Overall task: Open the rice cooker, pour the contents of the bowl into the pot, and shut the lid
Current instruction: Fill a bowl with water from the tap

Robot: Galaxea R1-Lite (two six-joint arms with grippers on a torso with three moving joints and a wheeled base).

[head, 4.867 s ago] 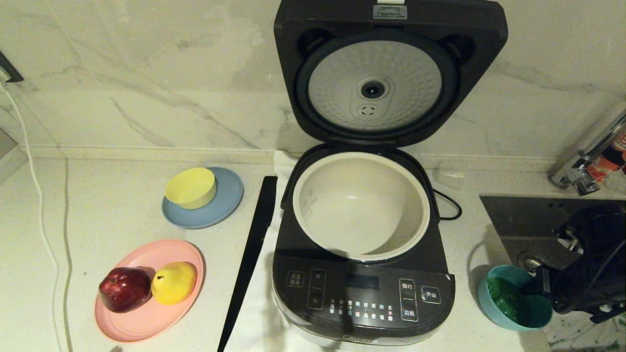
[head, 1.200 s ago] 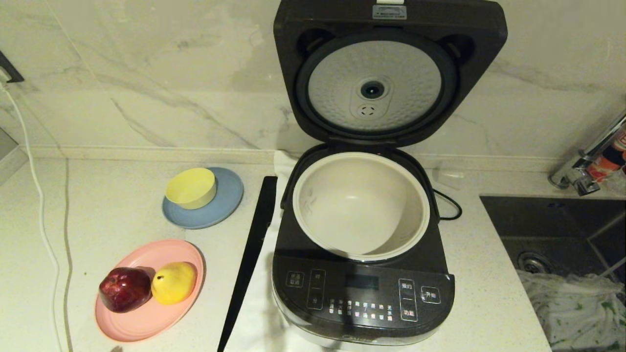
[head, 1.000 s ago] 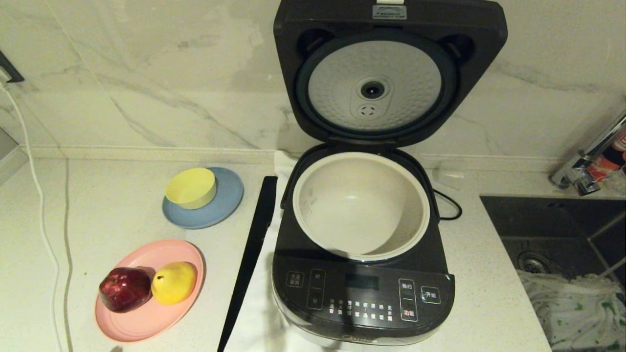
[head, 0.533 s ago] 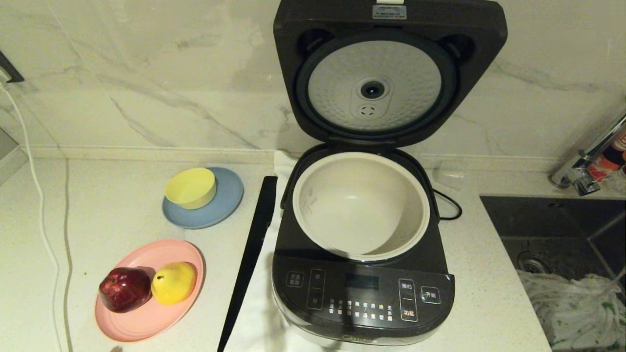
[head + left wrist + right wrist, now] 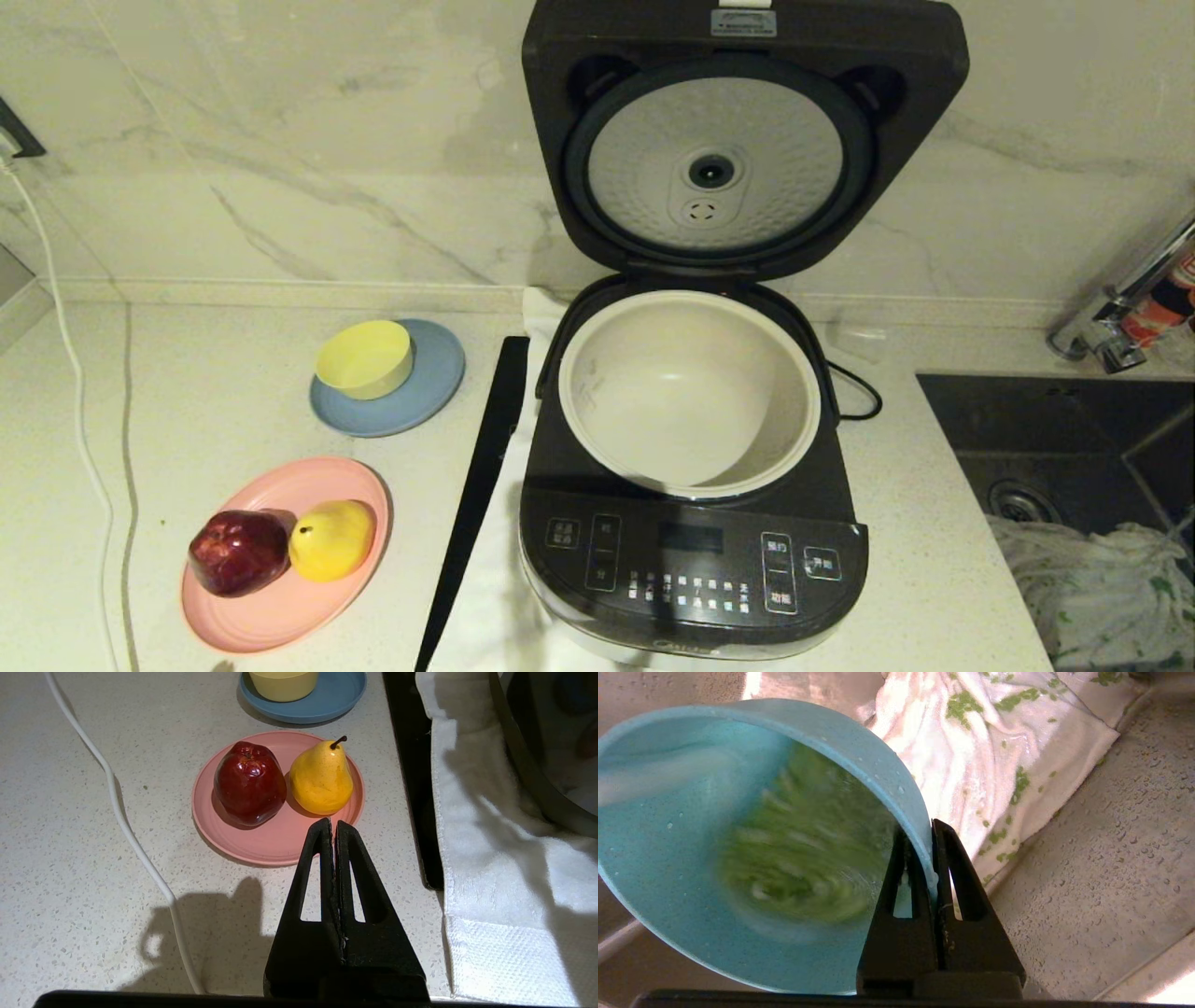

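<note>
Since the earlier head frame, bowl and right arm have left the bench beside the rice cooker (image 5: 693,523). I see the right pincer (image 5: 930,833) pinching the teal bowl (image 5: 686,868) by its rim, tilted over the sink (image 5: 1101,858) and a speckled white cloth (image 5: 994,751); green contents (image 5: 803,858) inside. Lid (image 5: 738,140) upright, pot (image 5: 689,392) bare. Left pincer (image 5: 333,833) pressed together near the pink plate (image 5: 261,840).

Warm, dim indoor light. Head view sharp; soft glare on rice cooker (image 5: 693,560) panel. Left gripper (image 5: 333,828) casts hard shadow on counter (image 5: 70,858). Right wrist view: contents (image 5: 803,849) motion-blurred, bright glare at corner.
</note>
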